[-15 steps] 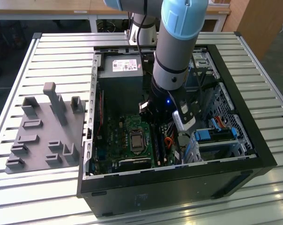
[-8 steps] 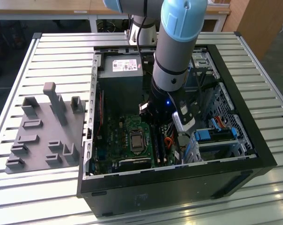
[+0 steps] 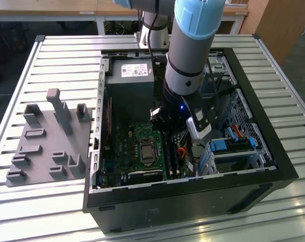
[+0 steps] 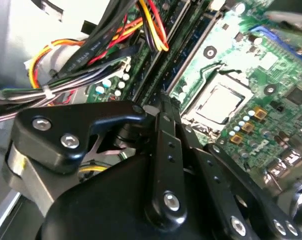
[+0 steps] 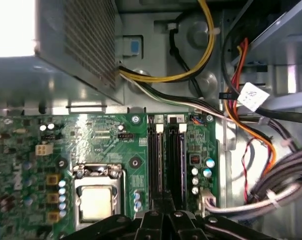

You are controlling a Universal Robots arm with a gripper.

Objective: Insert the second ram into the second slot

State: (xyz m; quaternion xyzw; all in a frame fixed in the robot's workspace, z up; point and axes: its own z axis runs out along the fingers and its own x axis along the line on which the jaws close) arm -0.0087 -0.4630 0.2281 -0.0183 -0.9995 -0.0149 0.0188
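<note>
My gripper (image 3: pixel 173 132) reaches down into the open computer case (image 3: pixel 253 126), over the motherboard (image 5: pixel 106 140). In both wrist views its black fingers come together at the near end of two long memory slots (image 5: pixel 156 160) beside the processor socket (image 5: pixel 96 200). The gripper (image 5: pixel 163 202) looks shut, and I see nothing sticking out between the fingertips (image 4: pixel 163 100). A thin dark-blue strip, seemingly the second ram (image 5: pixel 180 160), stands in the slot farther from the socket. I cannot tell whether the fingertips touch it.
A grey power supply (image 3: pixel 130 75) fills the far end of the case. Cable bundles (image 5: pixel 271 185) hang close beside the slots. Blue drive-bay clips (image 3: pixel 228 146) sit at the exterior view's right. A grey fixture plate (image 3: pixel 46 146) lies on the slatted table at the exterior view's left.
</note>
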